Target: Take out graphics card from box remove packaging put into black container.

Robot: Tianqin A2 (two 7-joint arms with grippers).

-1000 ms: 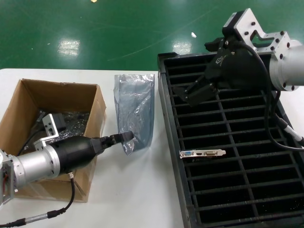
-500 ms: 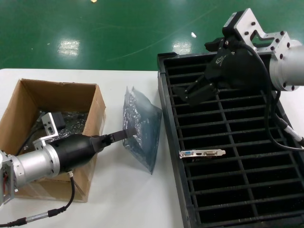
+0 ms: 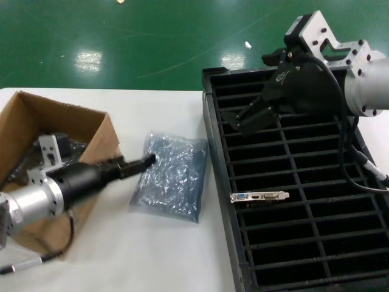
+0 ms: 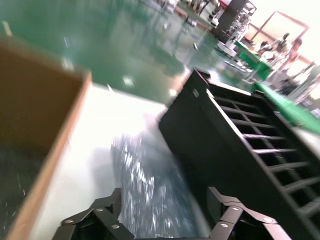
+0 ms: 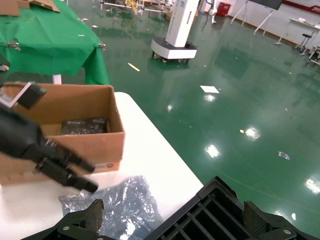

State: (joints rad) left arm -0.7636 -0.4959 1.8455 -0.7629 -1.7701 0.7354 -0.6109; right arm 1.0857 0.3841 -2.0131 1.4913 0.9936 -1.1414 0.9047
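The grey-silver packaging (image 3: 173, 179) lies flat on the white table between the box (image 3: 91, 131) and the black container (image 3: 209, 121). My left gripper (image 3: 148, 160) is open at the bag's near-left edge; in the left wrist view its fingers (image 4: 107, 205) straddle the packaging (image 4: 145, 180) without closing on it. The graphics card (image 3: 259, 196) stands in a slot of the container's left column, its silver bracket and blue port showing. My right gripper (image 3: 243, 121) hangs open above the far slots, holding nothing.
The brown box sits tilted at the table's left with dark bagged items (image 3: 76, 149) inside. The green floor (image 3: 152, 42) lies beyond the table's far edge. A black cable (image 3: 352, 164) trails from the right arm over the tray.
The packaging has dropped from hanging in my left gripper to lying flat on the table. The left arm has drawn back to the left, and the box has tipped and shifted.
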